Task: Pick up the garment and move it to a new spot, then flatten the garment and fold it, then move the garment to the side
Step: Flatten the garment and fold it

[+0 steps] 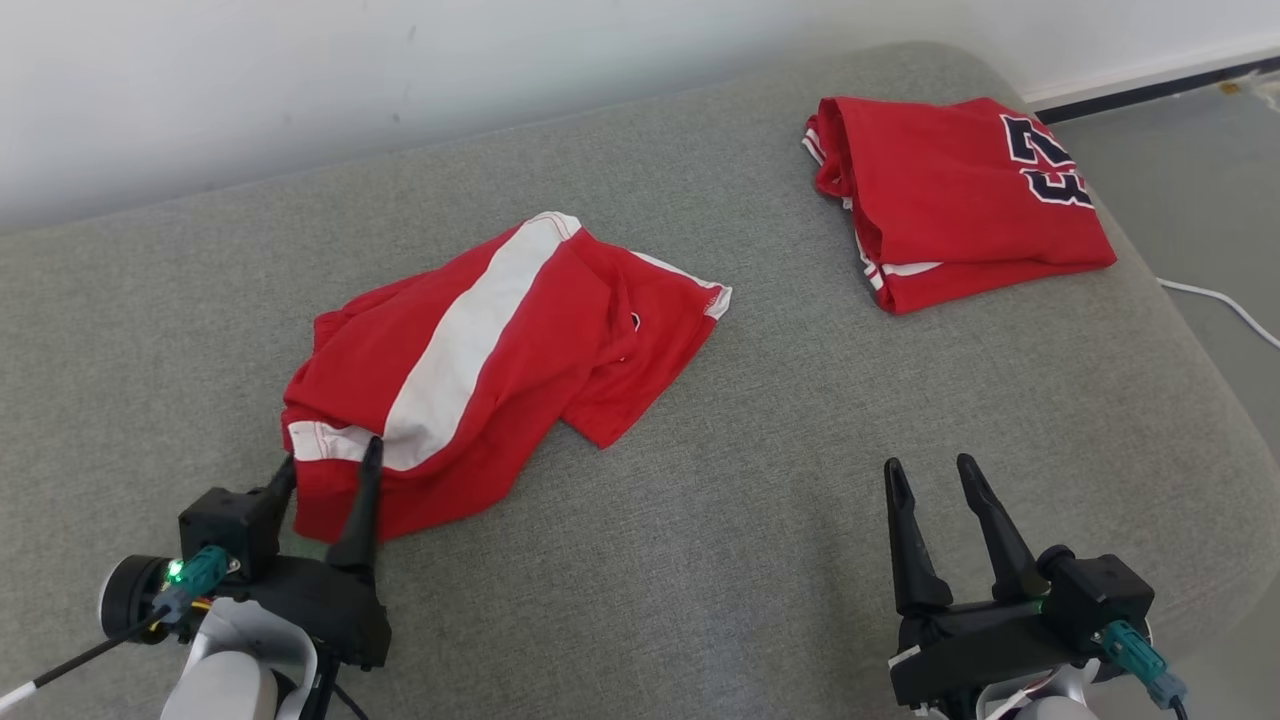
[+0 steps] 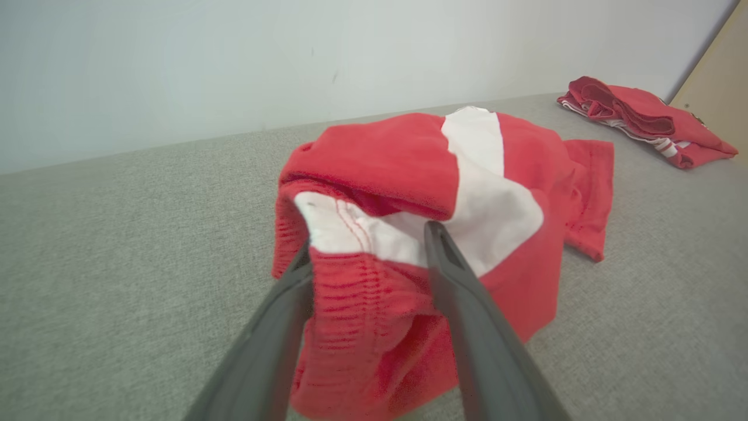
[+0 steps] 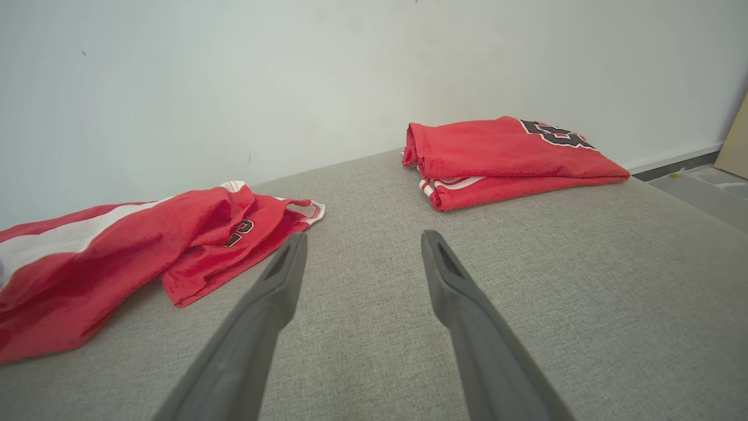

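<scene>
Head view, with both wrist views. A grey cushion [image 1: 700,520] is shown as the work surface, bounded from 9 to 1 o'clock by a pale wall [image 1: 300,80]. The crumpled garment [image 1: 480,360], red with a broad white stripe, is seen lying loosely bunched towards 9 o'clock of the cushion's middle, one corner pointing towards 3 o'clock. A folded garment [image 1: 950,200], red with dark numerals, is laid flat at 1 o'clock, well apart from the crumpled one and near the cushion's far right corner.

The left gripper [image 1: 331,452] is placed at 7 o'clock, at the near end of the crumpled garment. Its two fingers [image 2: 461,292] are spread wide, and the white-banded hem is seen bulging between them in the left wrist view; the cloth is straddled, not pinched. The right gripper [image 1: 929,463] is shown at 5 o'clock, over bare cushion. Its fingers are likewise spread wide and nothing is held. A white cable [image 1: 1220,300] is visible on the floor at 3 o'clock.
</scene>
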Controlling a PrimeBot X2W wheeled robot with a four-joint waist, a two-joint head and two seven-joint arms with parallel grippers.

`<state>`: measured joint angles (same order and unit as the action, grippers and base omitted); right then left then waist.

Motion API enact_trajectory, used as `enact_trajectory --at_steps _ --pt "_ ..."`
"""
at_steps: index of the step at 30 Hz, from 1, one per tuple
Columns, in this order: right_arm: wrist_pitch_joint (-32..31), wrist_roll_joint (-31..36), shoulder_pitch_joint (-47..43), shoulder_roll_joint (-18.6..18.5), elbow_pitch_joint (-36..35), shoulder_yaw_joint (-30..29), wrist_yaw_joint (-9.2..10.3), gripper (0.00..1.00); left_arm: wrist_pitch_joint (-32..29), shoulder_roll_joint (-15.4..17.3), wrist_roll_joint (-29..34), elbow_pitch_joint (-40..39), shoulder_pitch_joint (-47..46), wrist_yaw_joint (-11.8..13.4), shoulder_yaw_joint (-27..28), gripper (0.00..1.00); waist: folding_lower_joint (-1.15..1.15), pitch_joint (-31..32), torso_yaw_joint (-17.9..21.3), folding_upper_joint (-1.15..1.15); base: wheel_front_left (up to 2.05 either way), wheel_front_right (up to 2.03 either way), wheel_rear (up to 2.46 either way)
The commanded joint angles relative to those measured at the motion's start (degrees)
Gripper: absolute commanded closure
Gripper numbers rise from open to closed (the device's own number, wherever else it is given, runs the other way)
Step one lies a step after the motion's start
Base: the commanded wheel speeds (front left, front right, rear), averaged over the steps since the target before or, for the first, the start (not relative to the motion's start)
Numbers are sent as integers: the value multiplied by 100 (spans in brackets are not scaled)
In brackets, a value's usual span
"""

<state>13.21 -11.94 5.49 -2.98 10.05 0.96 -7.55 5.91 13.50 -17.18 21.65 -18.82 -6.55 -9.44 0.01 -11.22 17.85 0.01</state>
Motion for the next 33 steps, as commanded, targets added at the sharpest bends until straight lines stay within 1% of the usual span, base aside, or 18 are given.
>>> enact_trajectory --at_steps 1,5,6,9,13,15,17,19,22,29,30,31,33 --pt "53 -25 37 23 -4 10 16 0 64 10 -15 37 -79 -8 -18 100 -1 -26 50 -1 0 0 0" --pt "78 32 -54 24 16 -65 16 0 257 -50 -34 32 -74 3 -57 100 -1 48 -73 -1 0 0 0" --pt "86 46 -91 23 34 -87 16 0 358 -73 -38 -27 22 41 -56 100 -1 104 -197 -1 0 0 0" --pt "86 39 -93 22 51 -84 16 0 510 -99 -50 -234 241 49 -76 100 -1 186 -419 -1 0 0 0" --pt "79 55 -112 22 73 -74 16 0 620 -146 -20 -574 660 12 -268 100 -1 284 -752 -1 0 0 0" --pt "74 69 -123 22 63 -88 16 0 682 -184 11 -751 896 32 -370 100 -1 323 -908 -1 0 0 0" --pt "64 89 -145 21 43 -93 16 0 733 -261 -7 -892 1162 37 -464 100 -1 351 -1043 -1 0 0 0" --pt "52 97 -155 22 36 -92 16 0 758 -285 -4 -936 1277 34 -506 100 -1 360 -1100 -1 0 0 0" --pt "15 101 -171 20 27 -108 16 0 817 -376 -46 -879 1558 17 -635 100 -1 379 -1244 -1 0 0 0" --pt "-40 136 -212 21 35 -112 16 0 915 -659 -170 -407 1849 -20 -747 100 -1 434 -1381 -1 0 0 0" --pt "-47 142 -217 21 39 -116 16 0 922 -691 -160 -373 1847 -20 -736 76 -1 444 -1391 -1 0 0 0" --pt "-41 147 -223 21 45 -131 16 0 930 -724 -144 -362 1835 -7 -712 0 -1 460 -1405 -1 0 0 0" --pt "-39 161 -243 21 48 -155 16 0 934 -793 -108 -509 1810 14 -622 0 -1 491 -1439 -1 0 0 0"
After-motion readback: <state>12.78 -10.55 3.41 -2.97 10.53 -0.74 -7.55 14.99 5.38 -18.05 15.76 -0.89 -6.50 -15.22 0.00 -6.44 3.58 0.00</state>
